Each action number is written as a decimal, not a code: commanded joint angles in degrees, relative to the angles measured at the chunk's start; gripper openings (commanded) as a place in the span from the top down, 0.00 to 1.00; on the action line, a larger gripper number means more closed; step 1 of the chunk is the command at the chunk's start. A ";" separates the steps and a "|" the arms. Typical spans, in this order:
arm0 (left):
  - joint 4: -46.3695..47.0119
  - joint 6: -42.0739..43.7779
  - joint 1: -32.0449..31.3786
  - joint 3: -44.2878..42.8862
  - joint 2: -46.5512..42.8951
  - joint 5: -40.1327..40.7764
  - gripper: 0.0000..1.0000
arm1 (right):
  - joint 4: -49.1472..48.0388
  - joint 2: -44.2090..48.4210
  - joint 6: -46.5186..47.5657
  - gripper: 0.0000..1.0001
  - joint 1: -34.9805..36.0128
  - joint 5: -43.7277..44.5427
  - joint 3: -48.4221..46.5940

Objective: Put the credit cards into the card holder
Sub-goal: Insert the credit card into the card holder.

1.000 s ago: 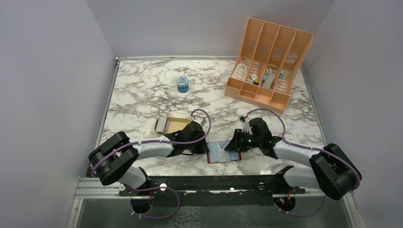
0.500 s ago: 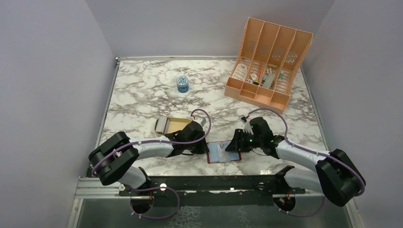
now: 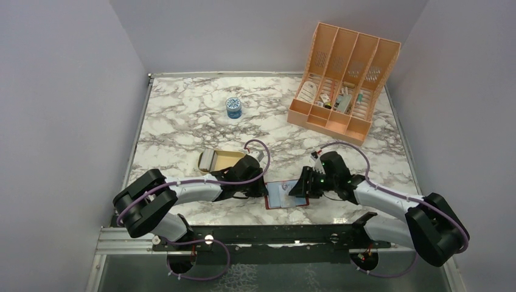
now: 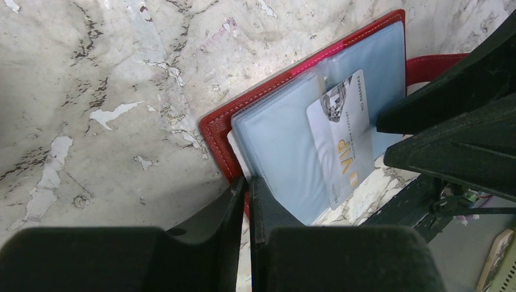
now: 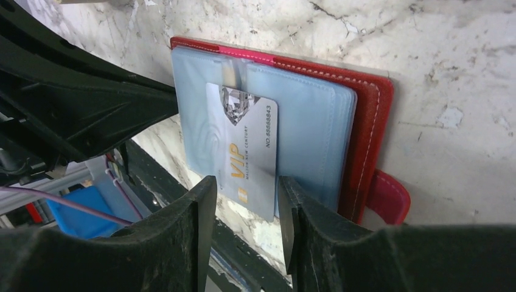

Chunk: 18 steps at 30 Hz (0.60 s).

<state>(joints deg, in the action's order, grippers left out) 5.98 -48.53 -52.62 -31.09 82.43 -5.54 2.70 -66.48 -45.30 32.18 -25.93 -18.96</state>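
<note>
The dark red card holder (image 3: 286, 196) lies open near the table's front edge, pale blue pockets up. A silver VIP credit card (image 5: 249, 146) sits partly in a pocket, its near end sticking out; it also shows in the left wrist view (image 4: 341, 134). My right gripper (image 5: 246, 180) is open, its jaws straddling the card's free end just above it. My left gripper (image 4: 249, 182) is shut on the holder's left edge (image 4: 219, 131). More greyish cards (image 3: 208, 159) lie stacked in the tan tray (image 3: 230, 159).
A peach slotted organizer (image 3: 344, 79) with small items stands at the back right. A small blue jar (image 3: 233, 107) stands at the back middle. The holder lies close to the table's front edge and the black rail below it.
My right wrist has shifted slightly toward the front. The card holder, the card and my left gripper have not visibly moved.
</note>
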 commanded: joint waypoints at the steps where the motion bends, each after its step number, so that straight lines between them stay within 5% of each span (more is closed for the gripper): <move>1: -1.11 -0.46 -0.29 -1.81 -2.47 -0.11 0.87 | 7.72 4.30 -4.02 0.58 0.15 1.47 -2.76; 18: 0.08 -1.97 -0.30 -1.46 -4.26 0.04 0.84 | 9.46 15.71 -20.16 0.57 0.81 0.99 5.81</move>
<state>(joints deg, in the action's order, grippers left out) 4.73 -49.65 -52.64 -32.45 78.81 -5.54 13.32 -51.22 -61.58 32.32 -25.65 -15.22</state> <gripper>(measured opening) 0.160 0.425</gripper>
